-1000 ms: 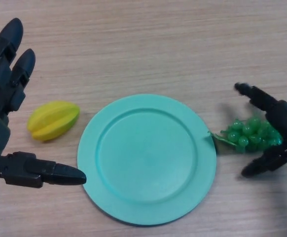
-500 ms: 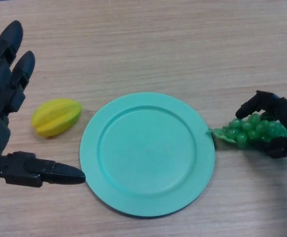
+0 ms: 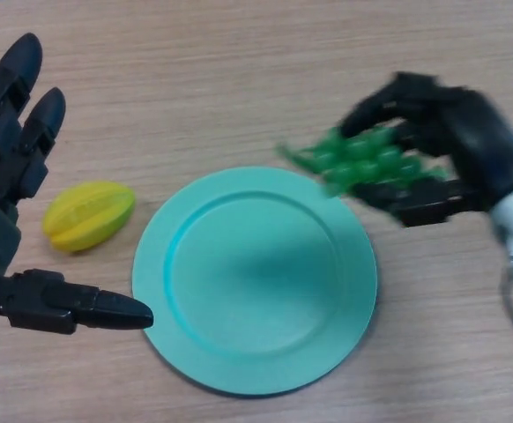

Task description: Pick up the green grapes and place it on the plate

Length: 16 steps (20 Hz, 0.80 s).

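Observation:
My right hand (image 3: 455,132) is shut on a bunch of green grapes (image 3: 358,160) and holds it in the air over the far right rim of the round teal plate (image 3: 255,280). The fingers curl over the top of the bunch and the thumb presses under it. The stem end of the grapes points left. The plate lies flat in the middle of the wooden table and holds nothing. My left hand (image 3: 10,167) is open and idle at the left edge of the view, its thumb tip reaching the plate's left rim in the view.
A yellow starfruit (image 3: 88,215) lies on the table left of the plate, between the fingers and thumb of my left hand. The wooden tabletop (image 3: 239,79) stretches beyond the plate.
My right hand closed on the grapes, lifted them off the table and carried them up and to the left, to the plate's far right rim. The left hand stayed still.

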Available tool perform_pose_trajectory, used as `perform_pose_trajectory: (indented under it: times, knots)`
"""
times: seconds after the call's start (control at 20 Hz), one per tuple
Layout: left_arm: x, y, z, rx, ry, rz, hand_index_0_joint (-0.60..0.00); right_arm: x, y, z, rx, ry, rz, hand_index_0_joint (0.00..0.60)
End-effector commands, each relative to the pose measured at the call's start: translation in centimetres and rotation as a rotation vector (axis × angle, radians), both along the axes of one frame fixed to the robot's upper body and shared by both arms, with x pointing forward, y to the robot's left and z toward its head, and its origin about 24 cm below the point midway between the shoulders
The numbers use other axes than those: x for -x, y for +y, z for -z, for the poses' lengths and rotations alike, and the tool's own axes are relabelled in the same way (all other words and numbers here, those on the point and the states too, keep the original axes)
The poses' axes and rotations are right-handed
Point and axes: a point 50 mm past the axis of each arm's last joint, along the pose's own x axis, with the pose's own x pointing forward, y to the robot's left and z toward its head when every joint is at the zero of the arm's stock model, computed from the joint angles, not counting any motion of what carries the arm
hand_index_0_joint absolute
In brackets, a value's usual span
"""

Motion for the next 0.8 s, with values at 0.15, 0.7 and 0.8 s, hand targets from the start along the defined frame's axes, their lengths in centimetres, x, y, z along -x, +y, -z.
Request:
perform_pose_trajectory:
  times: [0.15, 0.7, 0.8]
  knots:
    - [1.0, 1.1, -2.7, -0.063, -0.219, -0.077, 0.000, 0.6, 3.5, -5.0, -0.001, -0.235, -0.057, 0.501]
    - [0.9, 1.2, -2.6, -0.081, -0.208, -0.067, 0.000, 2.5, 2.4, -7.8, -0.188, -0.223, -0.076, 0.000]
    - [0.9, 0.9, -2.7, -0.085, -0.205, -0.054, 0.000, 3.7, 0.2, -7.8, -0.215, -0.237, -0.035, 0.000]
